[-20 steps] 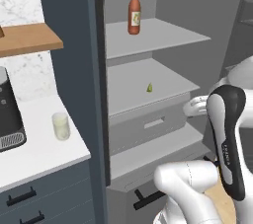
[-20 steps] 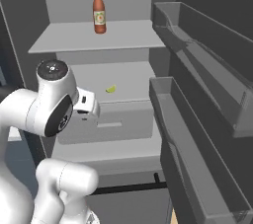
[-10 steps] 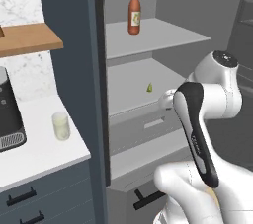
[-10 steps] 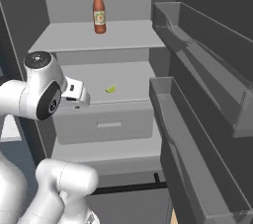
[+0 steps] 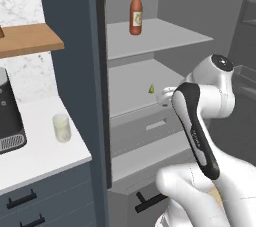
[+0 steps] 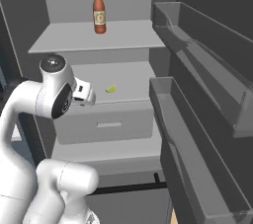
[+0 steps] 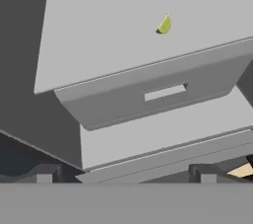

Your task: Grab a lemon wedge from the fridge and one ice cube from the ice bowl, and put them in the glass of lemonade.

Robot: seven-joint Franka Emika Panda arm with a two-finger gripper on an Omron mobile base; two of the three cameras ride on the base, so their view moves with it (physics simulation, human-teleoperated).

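Observation:
The fridge (image 5: 75,31) stands open, with pale grey shelves inside. A tiny yellow-green lemon wedge (image 5: 151,89) (image 6: 111,89) (image 7: 165,24) lies on the middle shelf, towards its front. My gripper (image 7: 126,176) is open, its fingertips (image 7: 49,176) set wide apart with nothing between them. It hangs in front of the shelf, below and short of the wedge. The hand (image 6: 84,93) is level with the shelf's front edge, left of the wedge. The glass of lemonade (image 5: 61,127) stands on the white counter left of the fridge. The ice cube and ice bowl are out of view.
A red-brown bottle (image 5: 135,14) (image 6: 99,13) stands on the top shelf. A grey drawer (image 7: 163,92) sits under the middle shelf. The open fridge door's bins (image 6: 197,119) jut out on the right. A dark coffee machine (image 5: 7,116) sits at the counter's left.
The arm has swung in towards the fridge; the hand has moved left and slightly up to the middle shelf's front. The jaws have stayed open.

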